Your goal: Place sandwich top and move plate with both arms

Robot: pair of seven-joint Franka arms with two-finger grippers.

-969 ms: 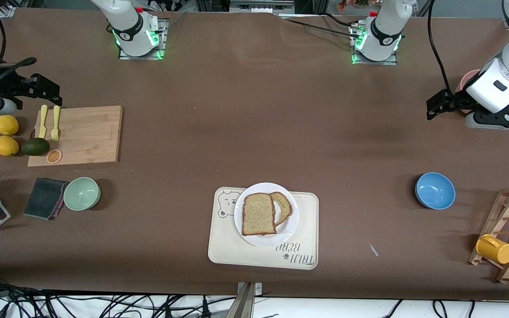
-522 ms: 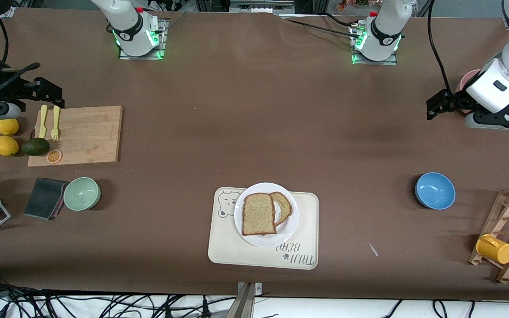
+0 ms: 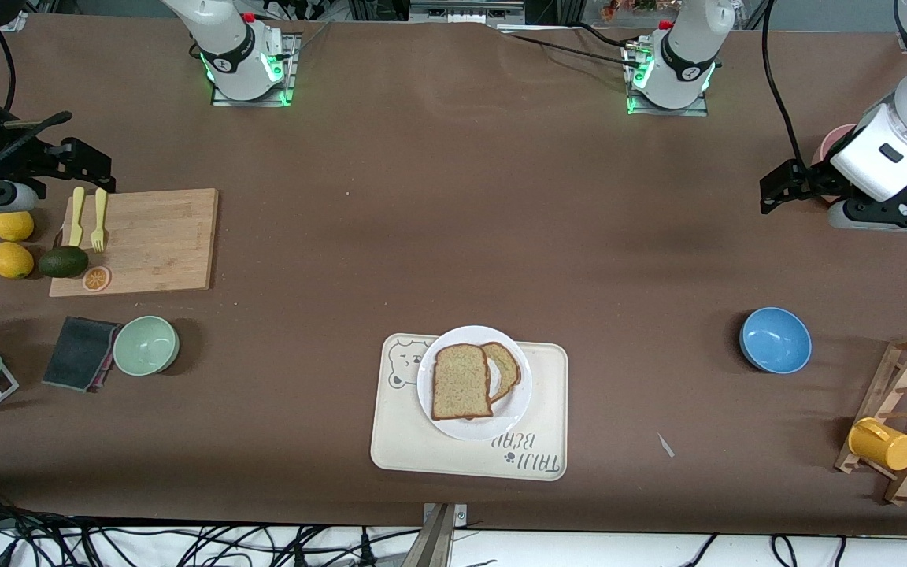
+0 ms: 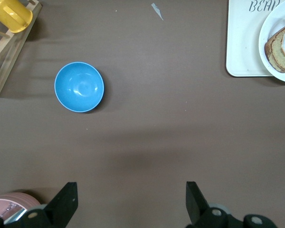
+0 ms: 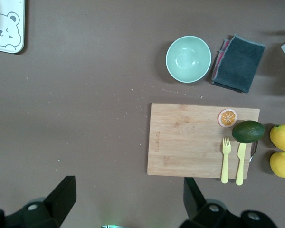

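White plate [image 3: 475, 383], round, sits on the cream tray [image 3: 469, 407] at the table edge nearest the front camera, midway between the two arms' ends. Against the frame a second ago: the plate, the bread and the left arm are unchanged; the right gripper [image 3: 75, 161] has sunk slightly and now hides part of the upper lemon [image 3: 12, 225]. The sandwich top [image 3: 461, 382], a speckled tan slice with a darker brown crust, lies flat on the plate and overlaps a second slice [image 3: 505, 370], which shows a pale patch at the overlap. Right gripper hangs over the table just beside the board's fork [image 3: 98, 218] and knife [image 3: 76, 216], jaws spread wide, nothing between them. Left gripper [image 3: 796, 185] hangs over bare table at the left arm's end, near a pink dish [image 4: 12, 205], with the blue bowl [image 3: 775, 339] well apart; jaws likewise spread and empty.
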